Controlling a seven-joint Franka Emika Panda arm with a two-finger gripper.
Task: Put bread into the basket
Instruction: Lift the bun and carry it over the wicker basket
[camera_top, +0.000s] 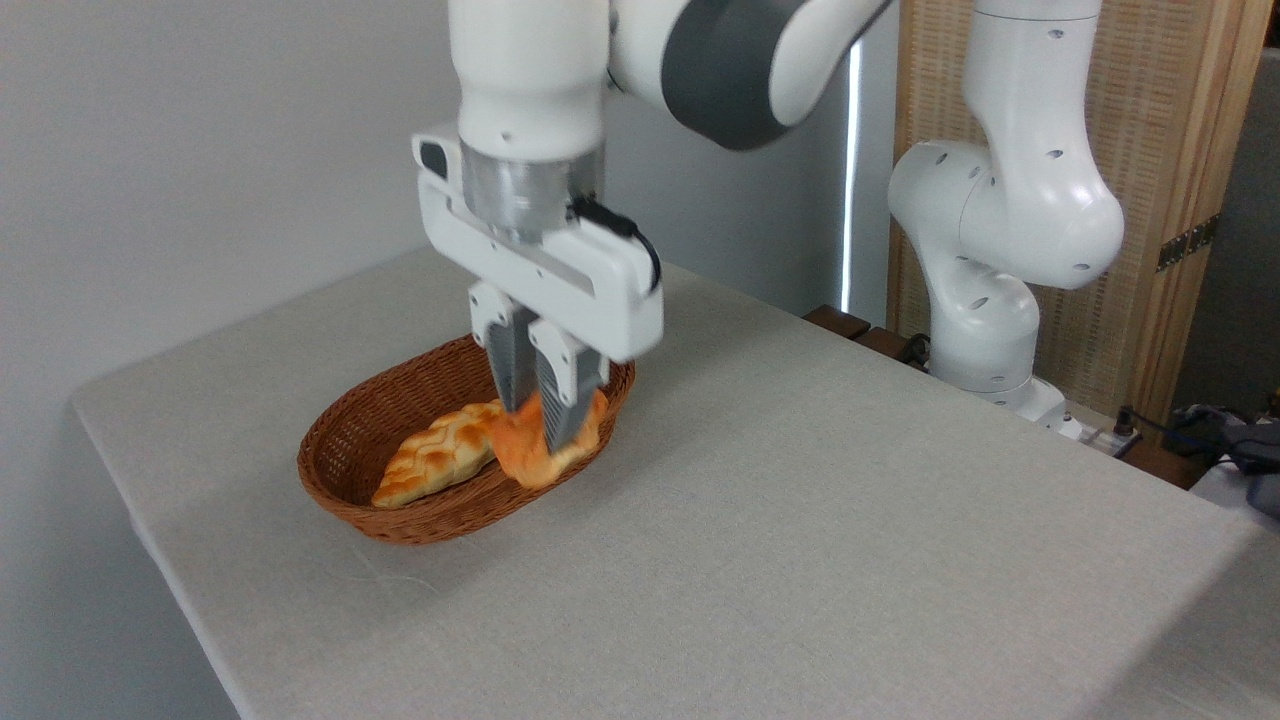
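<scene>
The oval brown wicker basket (345, 440) sits on the table's left half. At its right end is the bread (520, 462), a small orange bun, overlapping the basket's near rim in the view. My gripper (541, 425) comes straight down from above and is shut on the bread, with its two fingers (513, 375) close together and pressing into the top of the bun. The fingers hide the bun's upper middle. I cannot tell whether the bun rests on the basket floor or hangs above it.
A longer golden braided loaf (435, 462) lies in the basket to the left of the bun and below it. The grey table (800, 520) stretches to the right and front. The arm's white base (985, 330) stands at the back right before a wooden screen (1160, 150).
</scene>
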